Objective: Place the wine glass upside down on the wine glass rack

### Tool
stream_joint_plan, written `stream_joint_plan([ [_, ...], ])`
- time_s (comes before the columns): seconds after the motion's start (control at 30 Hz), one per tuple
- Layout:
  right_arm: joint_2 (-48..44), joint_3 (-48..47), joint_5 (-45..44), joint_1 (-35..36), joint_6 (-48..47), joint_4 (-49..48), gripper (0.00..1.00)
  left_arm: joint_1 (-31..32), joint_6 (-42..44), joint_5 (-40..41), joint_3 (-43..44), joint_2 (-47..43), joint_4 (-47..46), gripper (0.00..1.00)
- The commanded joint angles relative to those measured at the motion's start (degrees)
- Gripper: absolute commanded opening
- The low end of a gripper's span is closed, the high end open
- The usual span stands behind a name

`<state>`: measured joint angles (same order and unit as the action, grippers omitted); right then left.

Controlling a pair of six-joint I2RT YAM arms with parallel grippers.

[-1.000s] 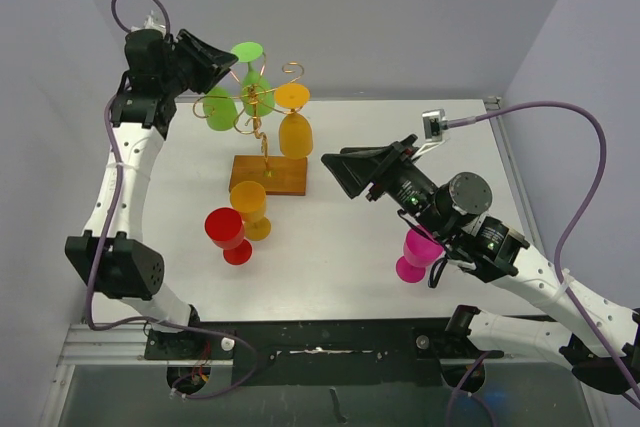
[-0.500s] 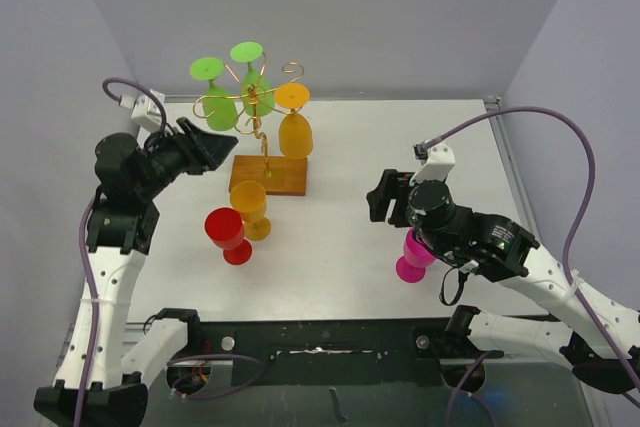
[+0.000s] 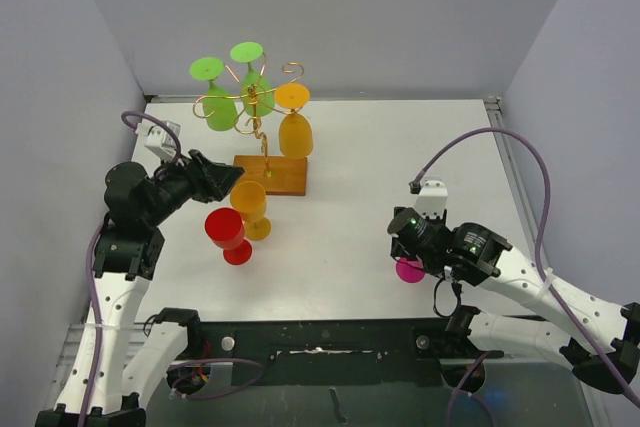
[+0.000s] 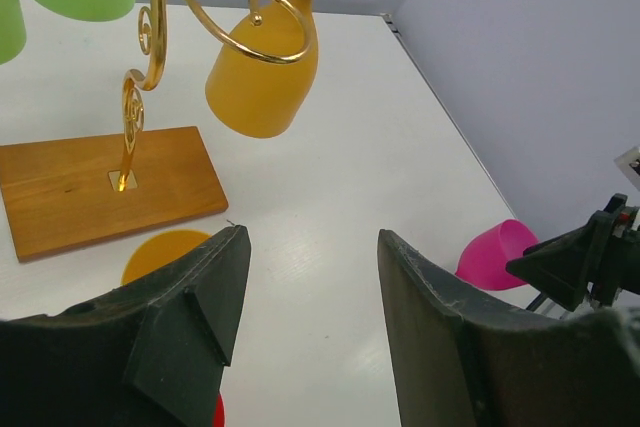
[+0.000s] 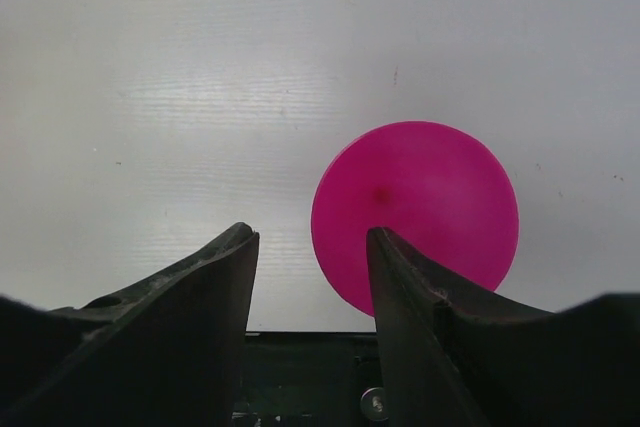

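The wine glass rack (image 3: 262, 117), gold wire on a wooden base (image 4: 100, 187), holds two green glasses (image 3: 220, 107) and an orange one (image 4: 262, 87) upside down. An amber wine glass (image 3: 250, 209) and a red one (image 3: 227, 235) stand upright in front of the base. A pink wine glass (image 3: 408, 270) stands near the front right. My left gripper (image 4: 310, 237) is open and empty, just left of the amber glass. My right gripper (image 5: 308, 232) slants down, half open, with the pink glass (image 5: 430, 197) beside its right finger and outside the gap.
The table's front edge and a dark metal rail (image 5: 300, 377) show at the bottom of the right wrist view. Grey walls close in the left, back and right sides. My right arm (image 4: 590, 262) shows beyond the pink glass in the left wrist view.
My left arm dropped from the rack to the table's left side and its jaws widened. My right arm pulled back, tipped down over the pink glass, and its jaws narrowed.
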<state>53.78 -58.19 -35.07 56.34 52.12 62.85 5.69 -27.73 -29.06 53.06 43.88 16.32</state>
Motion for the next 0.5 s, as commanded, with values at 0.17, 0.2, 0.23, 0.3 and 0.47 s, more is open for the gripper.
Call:
stream_joint_plan([
  [0.17,0.74,5.31,0.90,-1.23,2.13,-5.66,0.37,3.04,1.27,-2.90,2.97,0.45,-1.81,0.52],
  [0.2,0.95,5.75,1.15,-1.71,1.93,-6.28,0.36,3.43,1.28,-2.89,3.35,0.54,-1.55,0.52],
  [0.23,1.25,6.11,1.26,-1.98,1.85,-6.78,0.36,3.82,1.27,-2.93,3.55,0.59,-1.41,0.52],
  [0.3,1.70,6.84,1.22,-2.55,1.64,-7.83,0.33,4.41,1.21,-3.09,3.86,0.51,-1.30,0.52],
  [0.47,1.99,7.20,-0.23,-4.00,0.29,-10.82,0.11,5.33,-0.14,-3.22,4.16,0.31,-0.69,0.53],
])
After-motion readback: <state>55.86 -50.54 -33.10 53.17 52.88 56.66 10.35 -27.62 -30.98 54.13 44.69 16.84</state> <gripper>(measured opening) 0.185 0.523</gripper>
